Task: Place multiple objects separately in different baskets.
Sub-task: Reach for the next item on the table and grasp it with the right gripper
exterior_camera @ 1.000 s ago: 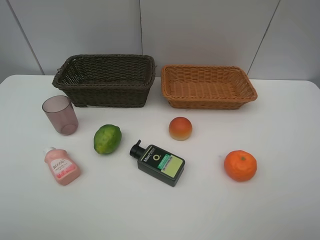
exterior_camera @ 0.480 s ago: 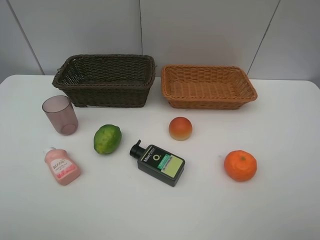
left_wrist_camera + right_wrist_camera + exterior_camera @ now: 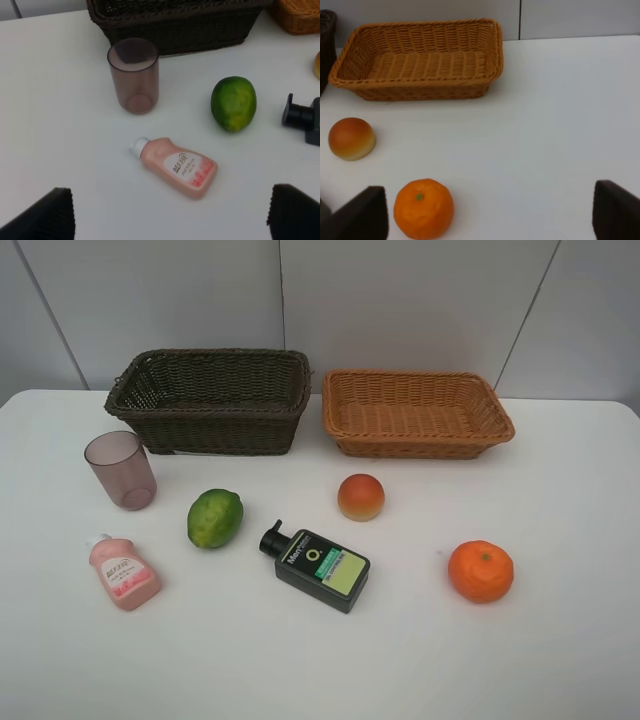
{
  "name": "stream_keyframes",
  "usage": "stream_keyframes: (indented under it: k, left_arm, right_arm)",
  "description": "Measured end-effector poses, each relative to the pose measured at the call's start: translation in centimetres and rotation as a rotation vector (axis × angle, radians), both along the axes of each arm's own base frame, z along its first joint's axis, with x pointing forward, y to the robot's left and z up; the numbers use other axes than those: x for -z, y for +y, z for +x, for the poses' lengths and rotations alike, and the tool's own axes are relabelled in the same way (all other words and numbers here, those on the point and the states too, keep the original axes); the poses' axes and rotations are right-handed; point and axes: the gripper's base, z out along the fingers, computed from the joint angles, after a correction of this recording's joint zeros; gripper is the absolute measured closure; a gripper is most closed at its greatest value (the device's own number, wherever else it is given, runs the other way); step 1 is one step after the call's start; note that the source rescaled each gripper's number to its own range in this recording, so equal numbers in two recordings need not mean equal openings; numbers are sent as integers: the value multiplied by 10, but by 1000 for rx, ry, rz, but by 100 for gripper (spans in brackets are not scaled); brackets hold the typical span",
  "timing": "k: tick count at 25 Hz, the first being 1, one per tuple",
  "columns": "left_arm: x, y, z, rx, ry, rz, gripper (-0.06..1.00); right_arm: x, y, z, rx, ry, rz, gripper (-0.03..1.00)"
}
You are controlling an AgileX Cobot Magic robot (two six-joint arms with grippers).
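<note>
Comparing with a second ago: nothing has moved, and all six items and both baskets sit where they were. Left claw (image 3: 168, 215) is spread wide and holds nothing, with the soap (image 3: 125, 575) ahead of it on the table (image 3: 560, 650). Right claw (image 3: 487, 212) is also spread and grips nothing; the tangerine (image 3: 481, 571) is ahead of it, clear of both tips.

- **Near row:** soap lies flat on the left, tangerine on the right. The bottle (image 3: 322, 568) lies flat between them, cap end pointing toward the lime (image 3: 215, 518), which is near it but apart.
- **Further back:** peach (image 3: 361, 497) sits mid-table. The cup (image 3: 121, 470) stands upright on the left, near the dark basket (image 3: 215, 430).
- **Far edge:** tan basket (image 3: 415, 445) sits just beside the dark one, on its right.

All six items are on the table, outside the baskets.
</note>
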Motion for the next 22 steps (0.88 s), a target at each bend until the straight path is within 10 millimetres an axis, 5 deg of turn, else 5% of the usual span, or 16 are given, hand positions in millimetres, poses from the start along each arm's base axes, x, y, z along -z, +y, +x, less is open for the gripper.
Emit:
stream_keyframes:
  k: [9, 22]
  left_arm:
    - [0, 0, 0, 0, 0, 0, -6]
    - [0, 0, 0, 0, 0, 0, -6]
  right_arm:
    - [0, 1, 9, -6, 53, 8, 29]
    - [3, 13, 139, -62, 607, 17, 29]
